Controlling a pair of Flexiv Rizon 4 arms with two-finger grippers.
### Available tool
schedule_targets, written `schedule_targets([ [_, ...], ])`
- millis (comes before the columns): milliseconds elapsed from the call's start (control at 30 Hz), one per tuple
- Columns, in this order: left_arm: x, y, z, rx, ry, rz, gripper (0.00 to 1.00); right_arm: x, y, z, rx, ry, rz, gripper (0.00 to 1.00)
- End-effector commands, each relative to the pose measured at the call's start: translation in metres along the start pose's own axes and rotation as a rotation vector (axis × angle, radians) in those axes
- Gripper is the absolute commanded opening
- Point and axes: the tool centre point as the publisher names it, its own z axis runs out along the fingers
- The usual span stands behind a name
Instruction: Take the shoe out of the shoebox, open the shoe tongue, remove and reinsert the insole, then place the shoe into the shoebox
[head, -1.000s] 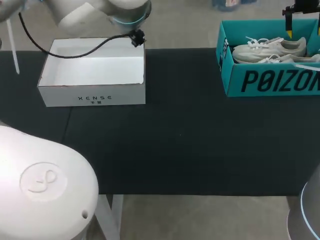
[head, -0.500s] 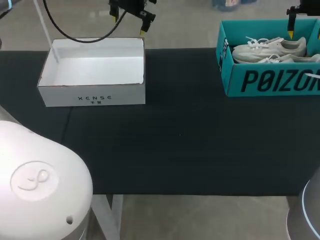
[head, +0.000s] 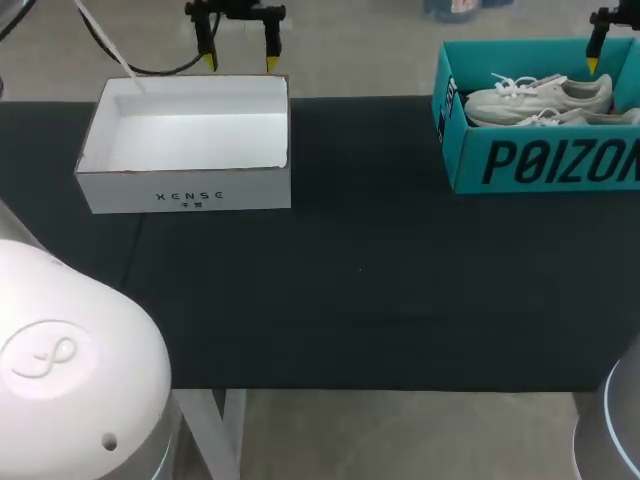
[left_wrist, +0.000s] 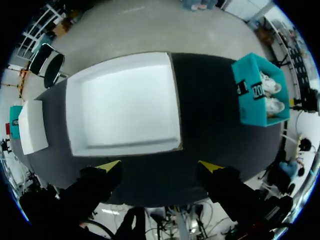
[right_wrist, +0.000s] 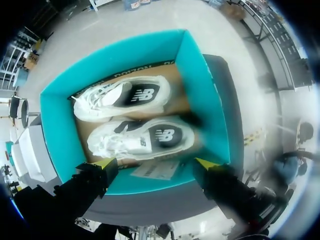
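I see a black table (head: 400, 290) filling most of the head view. At about ten o'clock on it, a white open-topped cardboard box (head: 250, 190) sits against the far edge. Its long printed side faces six o'clock, and its inner walls are plain white.

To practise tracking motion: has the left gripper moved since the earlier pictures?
Yes: the left gripper shifted left along the white box's far edge.

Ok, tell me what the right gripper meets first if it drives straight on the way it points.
Most likely the nearer white shoe in the teal shoebox: the right gripper hangs open over the box, pointing down into it. Height above it is hard to judge.
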Motion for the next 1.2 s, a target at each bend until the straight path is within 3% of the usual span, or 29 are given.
schedule_targets([
  [33, -0.008, 0.005, 0.011, -0.115, 0.48, -0.094, 1.0, -0.004, -0.02, 0.008, -0.098, 0.025, -0.019, 1.0],
  [233, -0.011, 0.018, 0.024, -0.059, 0.437, -0.097, 1.0, -0.004, -0.038, 0.014, -0.152, 0.056, -0.064, 1.0],
  [333, -0.012, 0.023, 0.032, -0.014, 0.392, -0.087, 1.0, -0.008, -0.051, 0.017, -0.202, 0.016, -0.083, 1.0],
  [500, -0.01, 0.026, 0.043, -0.03, 0.337, -0.097, 1.0, -0.019, -0.073, 0.028, -0.188, 0.0, -0.107, 1.0],
  [667, -0.008, 0.031, 0.052, 0.015, 0.223, -0.079, 1.0, -0.022, -0.09, 0.041, -0.186, -0.062, -0.137, 1.0],
  [900, -0.009, 0.032, 0.061, 0.015, 0.163, -0.081, 1.0, -0.022, -0.104, 0.054, -0.152, -0.069, -0.137, 1.0],
  [1200, -0.01, 0.029, 0.082, 0.044, 0.056, -0.143, 1.0, -0.021, -0.113, 0.057, -0.166, -0.087, -0.145, 1.0],
])
